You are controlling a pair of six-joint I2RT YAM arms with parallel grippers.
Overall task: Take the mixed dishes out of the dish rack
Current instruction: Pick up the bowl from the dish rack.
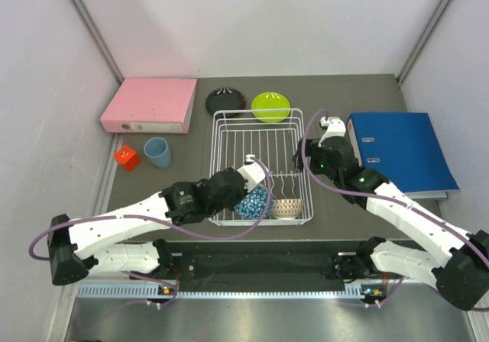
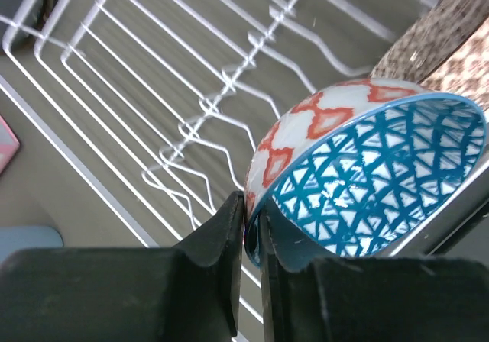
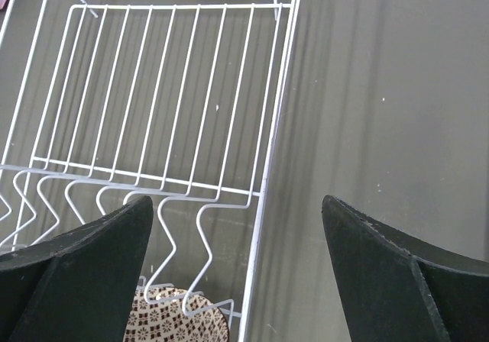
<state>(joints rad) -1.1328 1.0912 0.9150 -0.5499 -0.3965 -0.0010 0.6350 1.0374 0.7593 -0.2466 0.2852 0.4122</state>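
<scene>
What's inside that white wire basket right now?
Two bowls at the near end: a blue patterned bowl, its rim pinched by the left tool, and a beige patterned bowl beside it. The left arm covers the near-left corner of the basket.

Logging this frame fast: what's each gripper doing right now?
Left gripper: shut on the blue bowl rim.
Right gripper: open, holding nothing.

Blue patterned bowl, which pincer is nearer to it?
Left. Left pincer grips the blue patterned bowl; right pincer hovers open above the right edge of the dish rack.
</scene>
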